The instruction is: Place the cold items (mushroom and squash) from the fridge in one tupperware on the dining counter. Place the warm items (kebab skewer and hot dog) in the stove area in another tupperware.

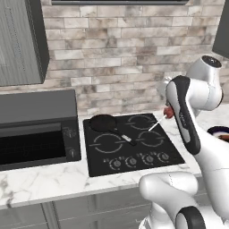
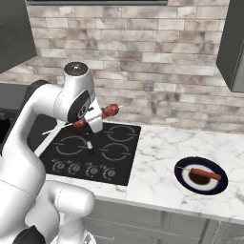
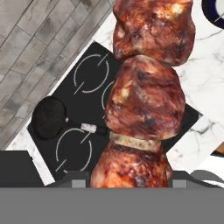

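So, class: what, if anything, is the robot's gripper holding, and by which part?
The gripper holds the reddish-brown meat kebab skewer lifted above the black stovetop, gripped around its meat chunks, not the thin stick ends.

Pincer (image 2: 93, 119) fingertips hidden behind kebab skewer (image 3: 146, 94), plate (image 1: 220, 132) cut by arm and frame edge

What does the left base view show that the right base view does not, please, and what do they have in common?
Left base view alone: nearly all of the microwave on the counter left of the stove, and of a small black pan on the rear left burner. Right base view alone: the whole dark plate with the hot dog lying on it, on the marble to the right of the stove. Both share the stove, the brick wall, the white arm, and the kebab skewer held up above the stove at the gripper.
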